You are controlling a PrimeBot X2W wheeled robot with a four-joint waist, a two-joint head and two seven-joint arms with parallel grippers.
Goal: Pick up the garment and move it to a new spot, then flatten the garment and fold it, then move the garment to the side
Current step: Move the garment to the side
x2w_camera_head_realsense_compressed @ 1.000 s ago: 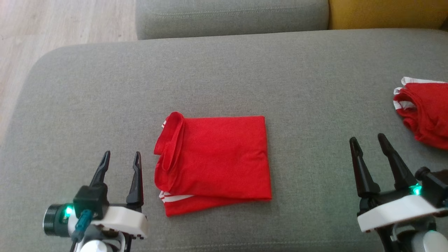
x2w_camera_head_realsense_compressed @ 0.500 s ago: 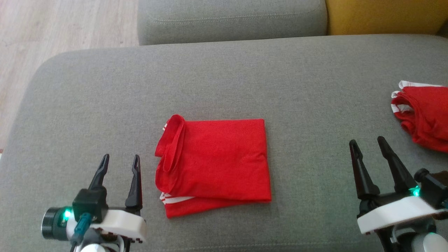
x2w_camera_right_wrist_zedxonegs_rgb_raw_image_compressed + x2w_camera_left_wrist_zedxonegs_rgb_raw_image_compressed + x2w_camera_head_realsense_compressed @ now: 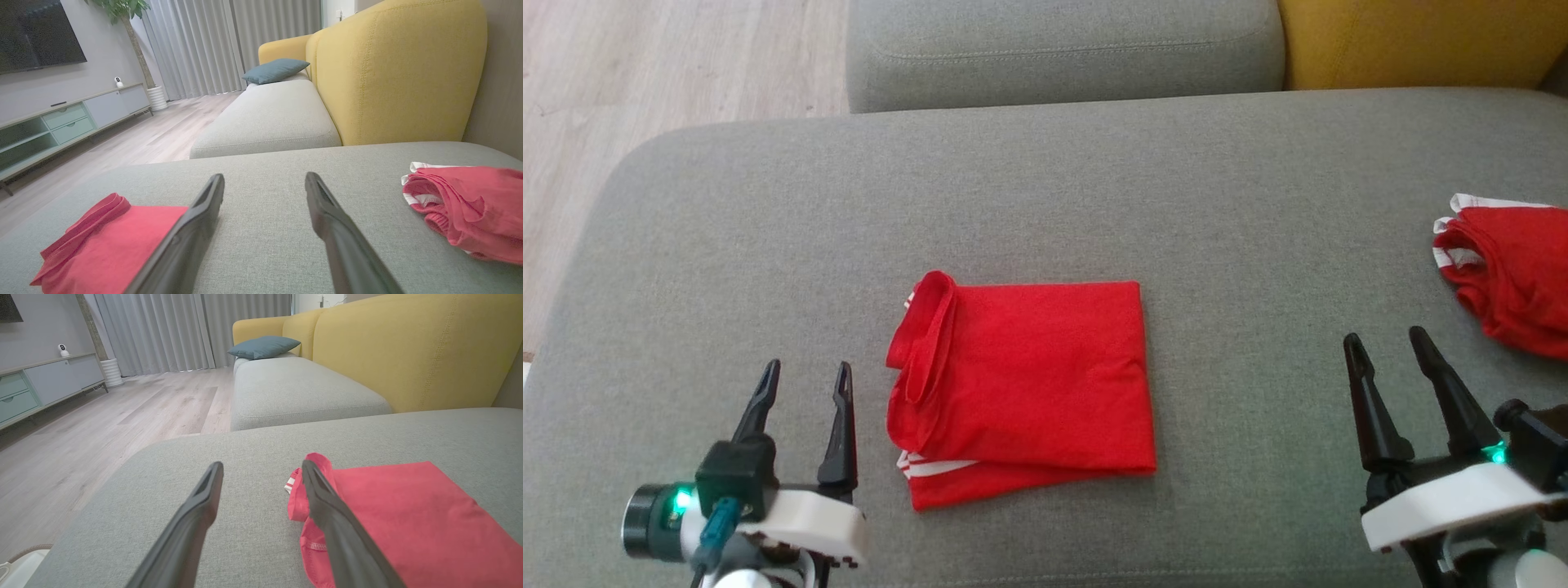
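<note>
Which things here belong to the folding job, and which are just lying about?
Job: folded red garment; left gripper; right gripper, both open; grey cushion underneath.
Lying about: crumpled red garment; teal pillow; yellow backrest.

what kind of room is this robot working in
Most likely a home living room: a yellow sofa, a wall-mounted TV above a low cabinet, and floor-length curtains by a wood floor.

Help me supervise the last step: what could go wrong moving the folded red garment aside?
1. The folded red garment has a loose rolled edge and a striped layer sticking out; pinching one side with the left pincer could unfold it.
2. Sliding it rightward risks bunching into the crumpled red garment lying there.
</note>
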